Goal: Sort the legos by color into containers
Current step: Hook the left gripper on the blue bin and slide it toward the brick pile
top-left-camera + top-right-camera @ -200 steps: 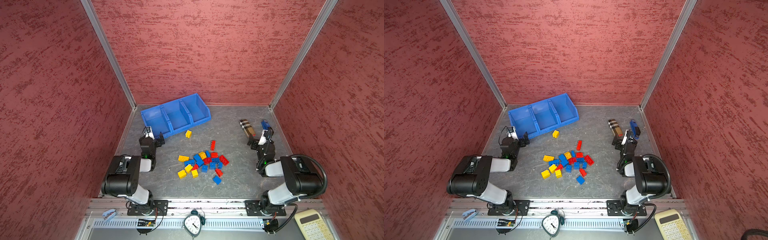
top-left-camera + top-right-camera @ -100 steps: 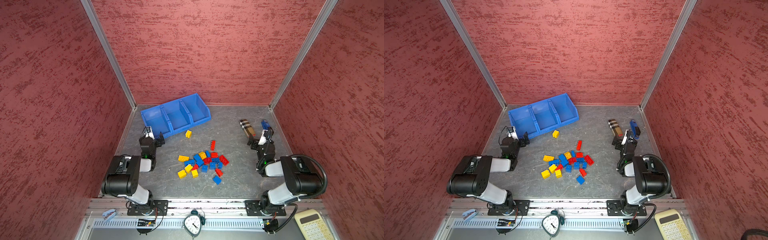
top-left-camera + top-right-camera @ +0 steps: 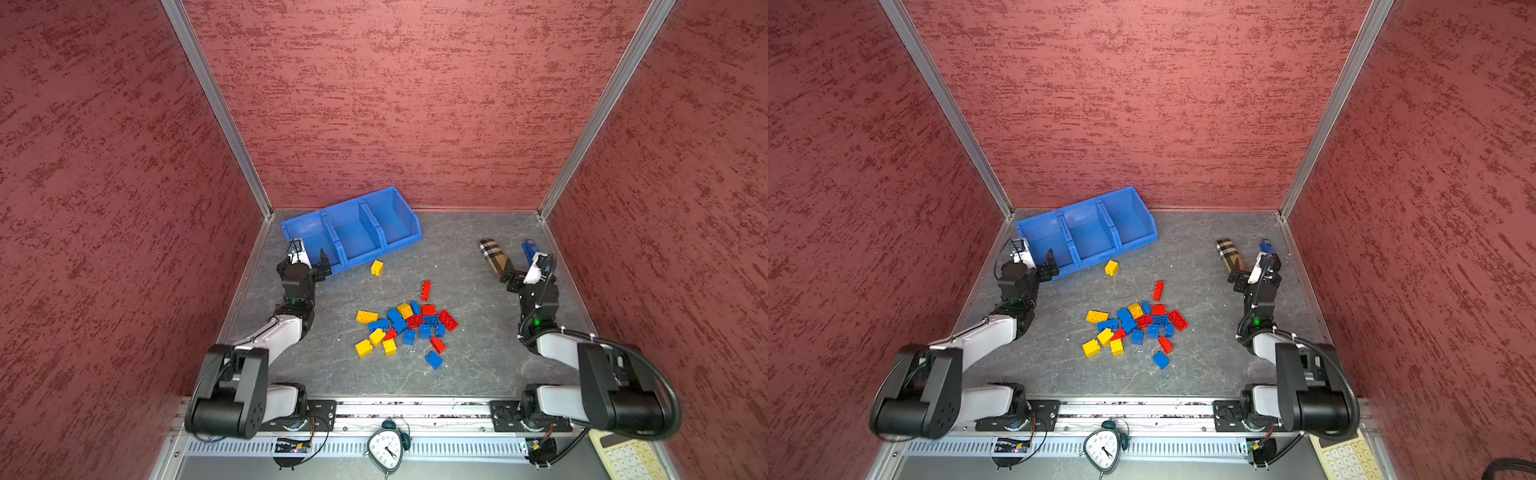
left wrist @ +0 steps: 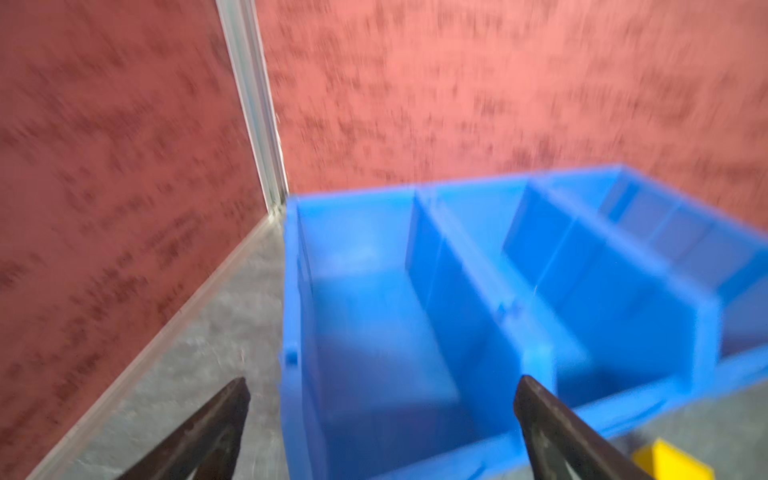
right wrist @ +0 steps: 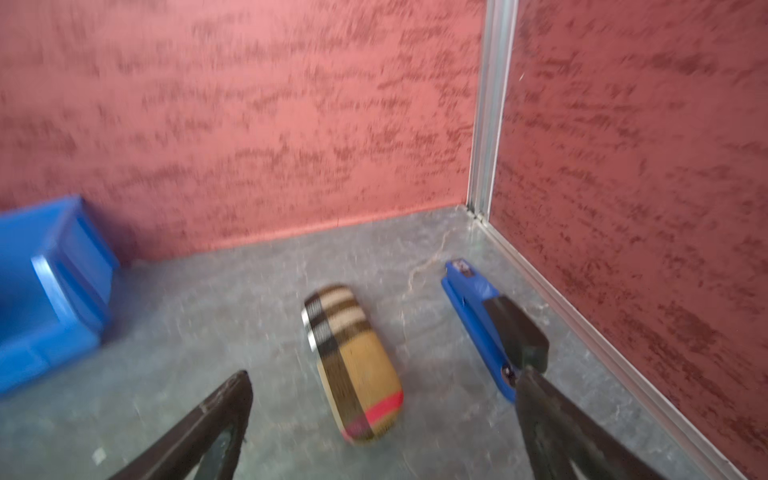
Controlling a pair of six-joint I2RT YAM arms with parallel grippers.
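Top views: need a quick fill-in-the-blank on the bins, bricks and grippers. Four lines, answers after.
1. The containers form one row of ___ joined bins.
2. The lone lego lying just in front of the containers is ___ in colour.
3. The left gripper and the right gripper both have their jaws ___.
4. The plaid case lies beside the ___ gripper.
Missing words: three; yellow; open; right.

Plaid case [image 3: 493,256] lying beside blue stapler [image 5: 469,300]; clock [image 3: 386,448], calculator [image 3: 623,457] at front edge.
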